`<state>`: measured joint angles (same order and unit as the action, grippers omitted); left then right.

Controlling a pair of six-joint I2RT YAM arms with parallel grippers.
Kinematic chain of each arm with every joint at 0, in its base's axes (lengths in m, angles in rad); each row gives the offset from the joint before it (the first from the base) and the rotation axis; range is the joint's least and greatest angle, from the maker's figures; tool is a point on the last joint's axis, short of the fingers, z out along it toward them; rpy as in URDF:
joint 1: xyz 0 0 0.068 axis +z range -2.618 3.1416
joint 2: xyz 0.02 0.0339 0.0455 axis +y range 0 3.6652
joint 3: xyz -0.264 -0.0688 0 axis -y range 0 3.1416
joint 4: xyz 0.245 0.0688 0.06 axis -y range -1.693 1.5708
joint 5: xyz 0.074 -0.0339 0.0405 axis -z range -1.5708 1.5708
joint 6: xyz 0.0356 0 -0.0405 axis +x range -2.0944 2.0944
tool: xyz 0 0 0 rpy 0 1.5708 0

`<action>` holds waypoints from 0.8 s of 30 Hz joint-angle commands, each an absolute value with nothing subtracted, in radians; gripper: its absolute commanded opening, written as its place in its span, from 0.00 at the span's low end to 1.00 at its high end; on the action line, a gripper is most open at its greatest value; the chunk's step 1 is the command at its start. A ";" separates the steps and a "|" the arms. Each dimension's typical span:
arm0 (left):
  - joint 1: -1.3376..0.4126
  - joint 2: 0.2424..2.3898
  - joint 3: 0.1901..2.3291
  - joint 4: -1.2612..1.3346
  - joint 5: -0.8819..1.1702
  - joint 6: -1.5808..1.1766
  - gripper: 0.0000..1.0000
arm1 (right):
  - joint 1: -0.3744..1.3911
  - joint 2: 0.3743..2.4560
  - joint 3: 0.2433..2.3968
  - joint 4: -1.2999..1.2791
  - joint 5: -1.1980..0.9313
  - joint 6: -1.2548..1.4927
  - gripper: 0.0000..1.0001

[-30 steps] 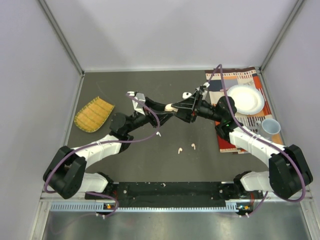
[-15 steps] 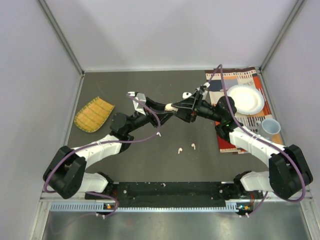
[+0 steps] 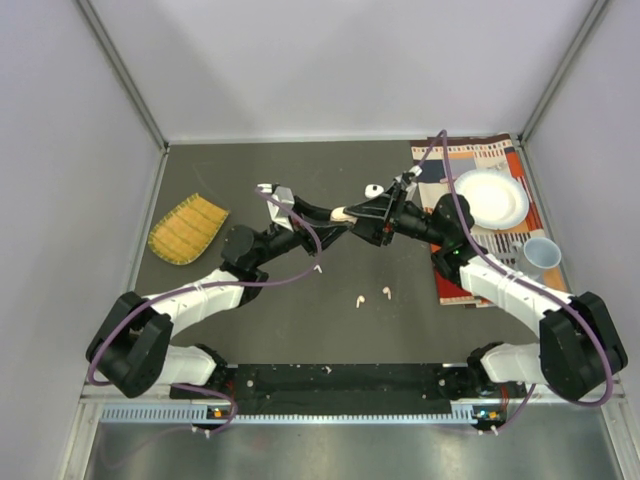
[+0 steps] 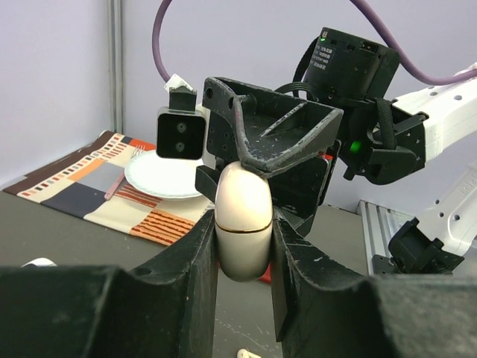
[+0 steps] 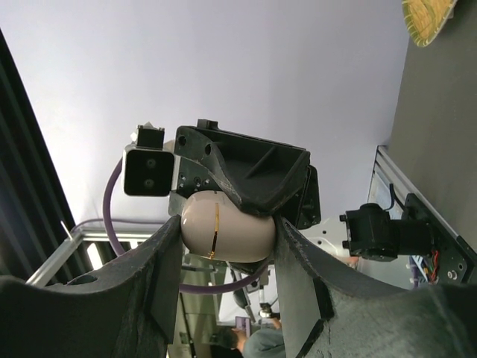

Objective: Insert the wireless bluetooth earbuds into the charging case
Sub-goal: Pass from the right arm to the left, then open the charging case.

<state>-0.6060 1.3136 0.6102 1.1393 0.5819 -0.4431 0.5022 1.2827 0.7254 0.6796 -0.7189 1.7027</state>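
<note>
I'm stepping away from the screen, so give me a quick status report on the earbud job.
Left jaws and right jaws both shut on the charging case, held off the table, lid closed. Earbuds loose on the table. Nothing blocking them.

The dark grey table (image 3: 250,165) carries a yellow woven mat (image 3: 187,229) at the left, a striped cloth (image 3: 470,152) at the right, and a pale earbud (image 3: 358,299) just beside a second earbud (image 3: 385,292) near the middle.
</note>
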 commanded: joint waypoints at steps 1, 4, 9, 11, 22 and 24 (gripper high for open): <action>-0.607 1.295 0.646 1.175 0.560 -0.425 0.00 | 0.514 1.226 0.722 0.648 -0.710 1.648 0.23; -0.607 1.289 0.632 1.193 0.554 -0.426 0.00 | 0.514 1.207 0.733 0.605 -0.698 1.606 0.49; -0.594 1.267 0.615 1.174 0.551 -0.436 0.00 | 0.502 1.166 0.788 0.404 -0.677 1.464 0.79; -0.586 1.258 0.612 1.164 0.569 -0.443 0.00 | 0.502 1.149 0.820 0.312 -0.655 1.418 0.85; -0.503 1.134 0.469 1.273 0.615 -0.463 0.00 | 0.492 1.049 1.040 -0.093 -0.605 0.830 0.87; -0.499 1.106 0.465 1.246 0.636 -0.442 0.00 | 0.506 1.034 1.054 -0.179 -0.554 0.717 0.87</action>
